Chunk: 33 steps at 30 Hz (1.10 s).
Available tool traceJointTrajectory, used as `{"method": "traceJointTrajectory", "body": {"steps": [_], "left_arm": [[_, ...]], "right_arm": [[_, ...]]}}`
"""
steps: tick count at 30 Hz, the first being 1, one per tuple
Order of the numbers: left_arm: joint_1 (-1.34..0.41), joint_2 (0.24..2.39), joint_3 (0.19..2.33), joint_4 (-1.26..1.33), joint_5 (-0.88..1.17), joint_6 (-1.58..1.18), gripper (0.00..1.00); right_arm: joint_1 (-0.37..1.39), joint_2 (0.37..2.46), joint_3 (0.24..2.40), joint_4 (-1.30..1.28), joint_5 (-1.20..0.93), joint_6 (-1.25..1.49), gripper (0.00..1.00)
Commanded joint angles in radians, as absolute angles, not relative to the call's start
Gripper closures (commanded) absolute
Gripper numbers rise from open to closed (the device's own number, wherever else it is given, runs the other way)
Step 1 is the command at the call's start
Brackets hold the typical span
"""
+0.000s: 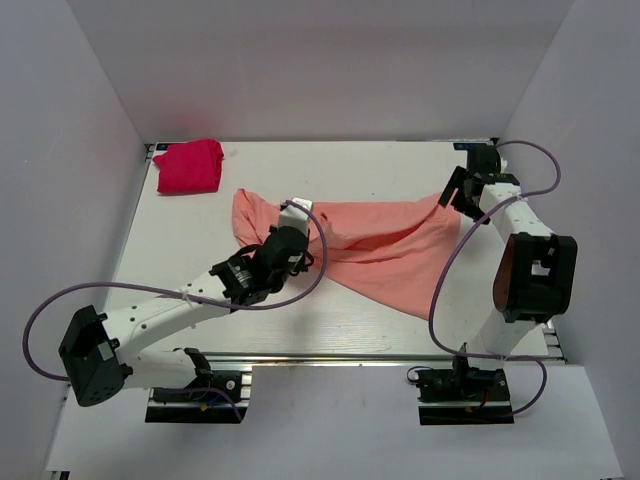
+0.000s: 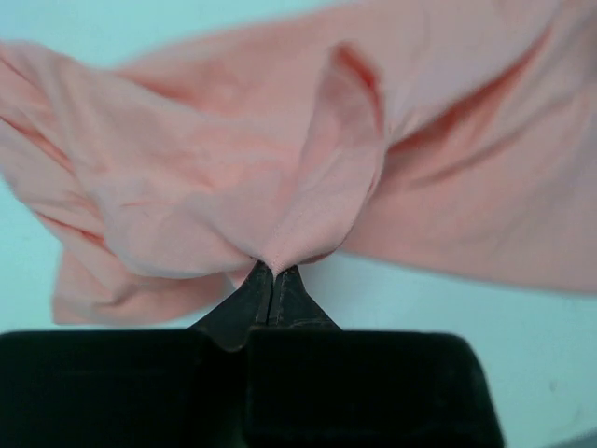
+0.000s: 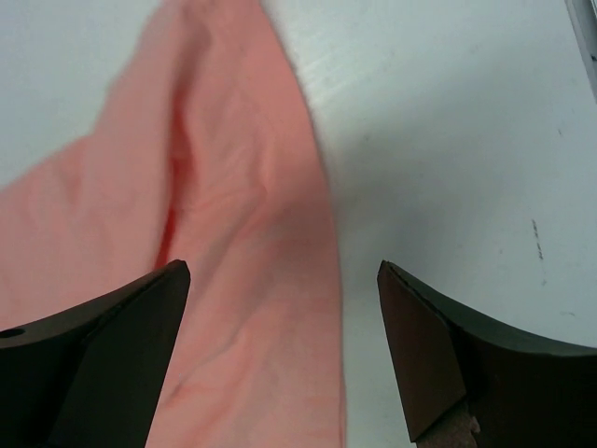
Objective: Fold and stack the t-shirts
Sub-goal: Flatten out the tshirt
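Observation:
The salmon-pink t-shirt (image 1: 380, 245) lies crumpled and spread across the middle of the white table. My left gripper (image 1: 297, 207) is shut on a pinch of the pink shirt's cloth (image 2: 308, 215) near its left part; in the left wrist view the jaws (image 2: 272, 273) are closed with fabric rising from the tips. My right gripper (image 1: 452, 190) is open above the shirt's far right corner; in the right wrist view the shirt's edge (image 3: 270, 280) lies between the spread fingers (image 3: 284, 280). The magenta-red t-shirt (image 1: 189, 165) sits as a folded bundle at the far left corner.
The white table (image 1: 380, 165) is walled by grey panels at the back and both sides. Its near edge carries a metal rail (image 1: 350, 355) and both arm bases. Purple cables (image 1: 445, 270) loop from each arm over the table.

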<state>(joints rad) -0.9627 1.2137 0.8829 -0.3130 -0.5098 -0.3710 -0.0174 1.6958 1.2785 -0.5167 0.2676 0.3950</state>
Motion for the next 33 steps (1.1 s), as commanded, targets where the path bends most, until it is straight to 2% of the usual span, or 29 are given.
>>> {"method": "traceJointTrajectory", "body": {"steps": [1,8,19,28,29,30,33], "left_arm": [[-0.956,1.209,0.971,-0.252,-0.733,-0.292,1.00],[-0.936,1.348,1.161,-0.174,-0.936,-0.177,1.00],[-0.896,1.391,1.192,-0.067,-0.971,-0.066,1.00],[-0.855,1.381,1.183,-0.043,-0.980,-0.031,1.00],[-0.854,1.371,1.183,-0.043,-0.970,-0.031,1.00],[-0.854,1.371,1.183,-0.043,-0.969,-0.031,1.00],[-0.844,1.371,1.183,-0.052,-0.979,-0.031,1.00]], "right_arm": [[-0.020,1.762,1.416,-0.521,0.233,0.436,0.13],[-0.020,1.920,1.603,-0.574,0.271,0.488,0.15],[-0.025,2.144,1.781,-0.603,0.239,0.572,0.19],[-0.029,2.195,1.809,-0.597,0.198,0.555,0.22],[-0.029,2.197,1.806,-0.589,0.180,0.552,0.25],[-0.028,2.194,1.804,-0.580,0.154,0.548,0.33],[-0.031,2.195,1.786,-0.554,0.120,0.538,0.38]]}}
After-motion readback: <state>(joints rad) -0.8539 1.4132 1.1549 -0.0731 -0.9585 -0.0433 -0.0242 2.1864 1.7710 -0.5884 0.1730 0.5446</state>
